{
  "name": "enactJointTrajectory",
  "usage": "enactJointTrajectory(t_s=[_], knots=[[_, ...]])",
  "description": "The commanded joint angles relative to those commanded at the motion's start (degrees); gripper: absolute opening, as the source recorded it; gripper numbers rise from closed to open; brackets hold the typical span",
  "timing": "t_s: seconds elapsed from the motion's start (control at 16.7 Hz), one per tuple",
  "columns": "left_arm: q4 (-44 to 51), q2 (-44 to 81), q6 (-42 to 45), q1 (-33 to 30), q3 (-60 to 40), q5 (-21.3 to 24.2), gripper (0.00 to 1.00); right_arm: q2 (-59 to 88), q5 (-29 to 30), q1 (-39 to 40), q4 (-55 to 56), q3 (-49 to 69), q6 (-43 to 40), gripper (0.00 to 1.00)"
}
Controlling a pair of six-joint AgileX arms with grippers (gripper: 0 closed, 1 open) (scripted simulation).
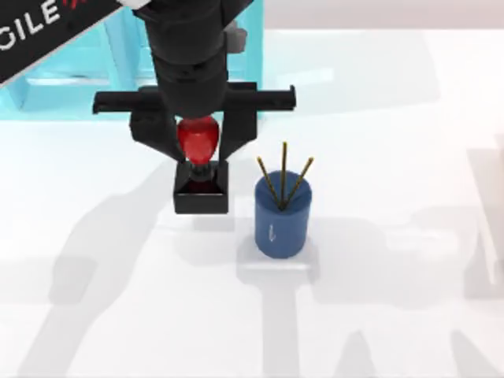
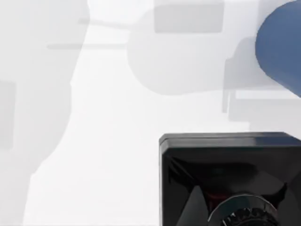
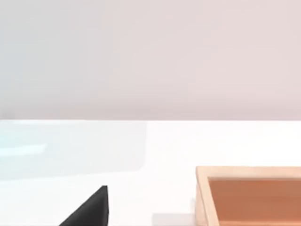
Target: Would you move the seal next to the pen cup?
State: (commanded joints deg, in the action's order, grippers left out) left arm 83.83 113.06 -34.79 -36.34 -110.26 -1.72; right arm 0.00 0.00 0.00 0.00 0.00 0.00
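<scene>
Now the seal is held at its knob, just beside the pen cup.

The left hand (image 1: 197, 146) is closed from above on the red knob of the seal (image 1: 201, 189), its fingers (image 1: 161, 138) set on either side so the black base is kept level and upright. The base is seen at or just above the table (image 1: 378, 315); contact cannot be judged. The pen cup (image 1: 282, 216) stands close to its right, apart, so release seems near. A wooden tray (image 3: 249, 195) is seen from the right wrist; the right hand's state cannot be told.
</scene>
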Motion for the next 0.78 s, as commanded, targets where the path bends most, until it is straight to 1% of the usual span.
enactJointTrajectory(t_s=[0.42,0.6,0.78], knots=[[-3.69,-0.78,-0.07,-0.11,4.19,-0.08,0.00,0.00,0.00,0.00,0.00,0.00,0.00,1.00],[-3.75,-0.78,-0.06,-0.13,4.26,-0.08,0.00,0.00,0.00,0.00,0.00,0.00,0.00,1.00],[-3.75,-0.78,-0.06,-0.13,4.26,-0.08,0.23,0.00,0.00,0.00,0.00,0.00,0.00,1.00]])
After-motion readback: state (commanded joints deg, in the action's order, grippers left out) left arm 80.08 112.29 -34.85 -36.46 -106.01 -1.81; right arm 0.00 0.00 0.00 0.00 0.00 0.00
